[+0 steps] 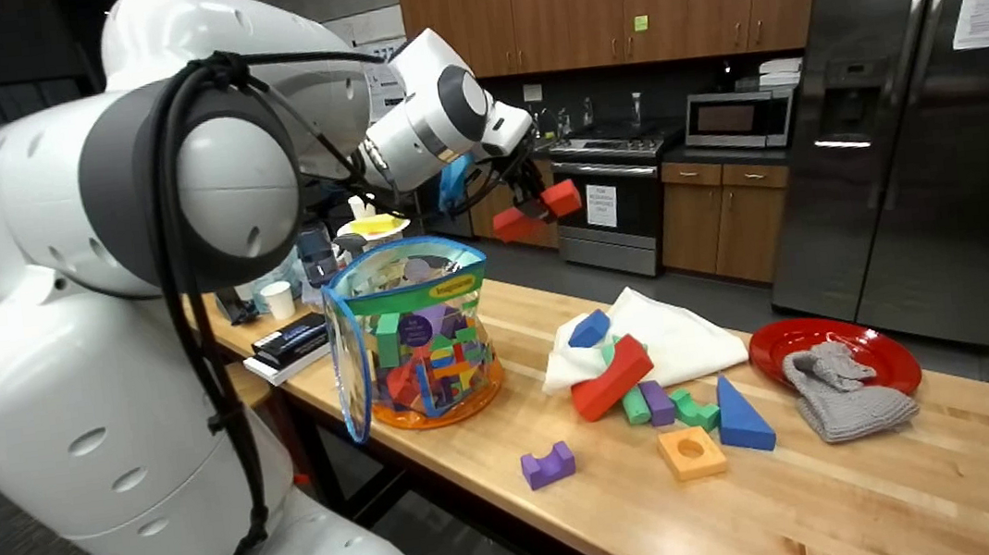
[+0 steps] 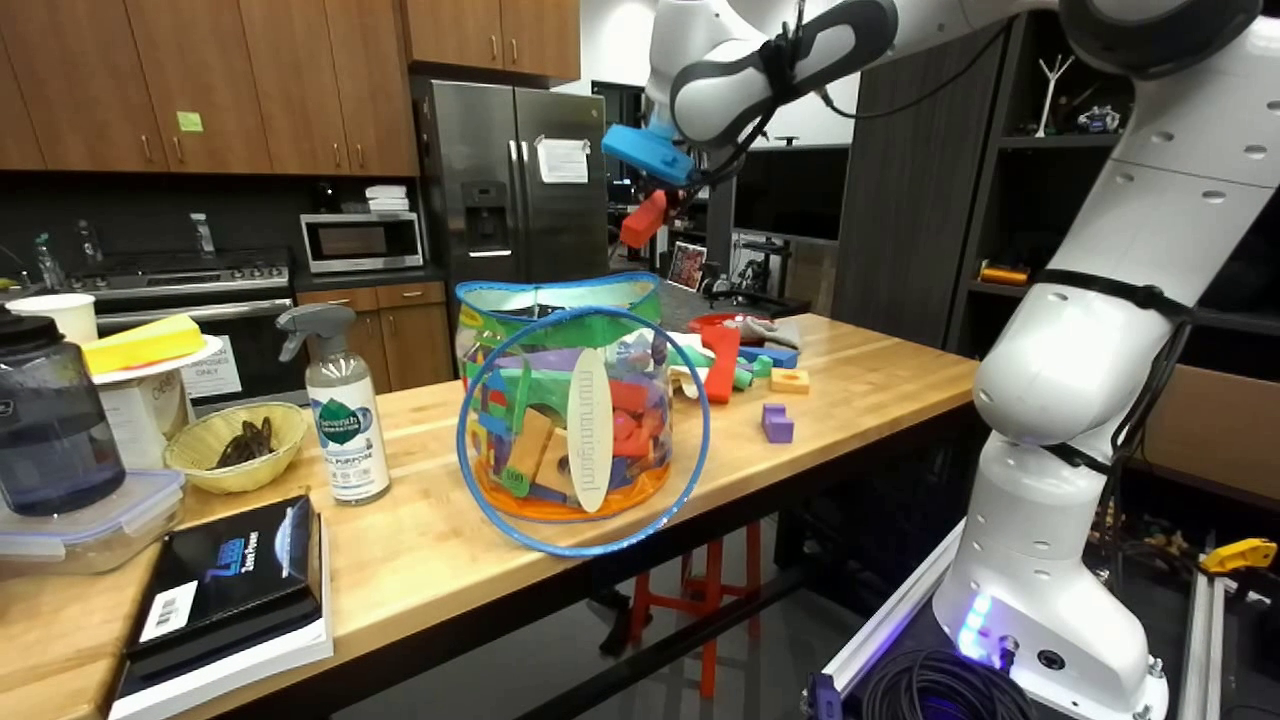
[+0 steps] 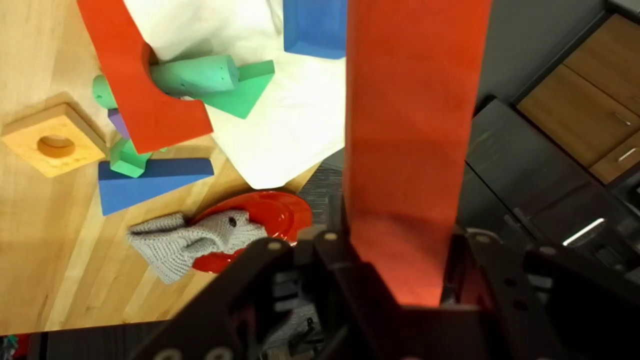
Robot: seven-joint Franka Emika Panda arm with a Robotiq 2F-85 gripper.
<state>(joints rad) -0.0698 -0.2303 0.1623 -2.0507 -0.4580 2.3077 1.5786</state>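
Squeezing a long red block (image 3: 412, 125), the gripper (image 1: 533, 206) hangs in the air, higher than the clear toy bag (image 1: 395, 302) and off to its side — this looks like the carrying part — so the next move likely needs a slow, steady swing.

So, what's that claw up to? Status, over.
Claw gripping a long red block. Block up in the air, off the tabletop. Nothing else seen touching it.
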